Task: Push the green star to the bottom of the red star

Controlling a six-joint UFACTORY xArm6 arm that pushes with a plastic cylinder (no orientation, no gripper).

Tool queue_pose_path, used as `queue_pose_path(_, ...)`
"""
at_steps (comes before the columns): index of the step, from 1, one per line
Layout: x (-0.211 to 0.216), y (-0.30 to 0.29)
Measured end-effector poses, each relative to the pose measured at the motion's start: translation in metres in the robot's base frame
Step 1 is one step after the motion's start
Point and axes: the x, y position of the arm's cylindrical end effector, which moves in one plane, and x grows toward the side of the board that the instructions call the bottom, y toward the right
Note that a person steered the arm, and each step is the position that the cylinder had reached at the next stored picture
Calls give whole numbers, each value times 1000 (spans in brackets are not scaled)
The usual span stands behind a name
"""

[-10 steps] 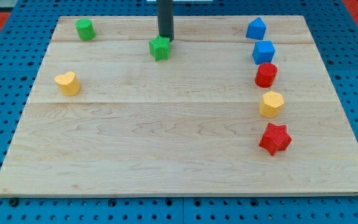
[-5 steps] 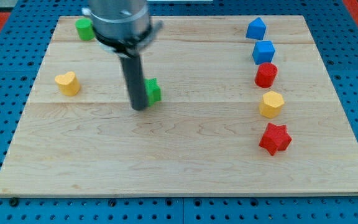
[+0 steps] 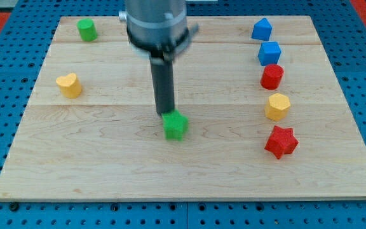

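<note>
The green star (image 3: 176,125) is a small, chunky block of bright green with short blunt points. It lies flat on the wooden board, near the middle and a little toward the view's bottom. The red star (image 3: 281,142) is a similar block in bright red, with five stubby points, also lying flat. It sits near the board's right edge, slightly lower in the view than the green star. The two stars are well apart, the green one off to the view's left of the red one.

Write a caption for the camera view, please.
My tip touches the green star from above-left; the red star sits far right.
</note>
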Motion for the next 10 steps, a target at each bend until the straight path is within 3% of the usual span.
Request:
queue_pose_path(1, 47, 40)
queue_pose_path(3, 58, -8)
queue_pose_path(4, 68, 31)
queue_pose_path(5, 71, 107)
queue_pose_path(7, 118, 47)
queue_pose_path(9, 102, 131)
queue_pose_path(10, 102, 147)
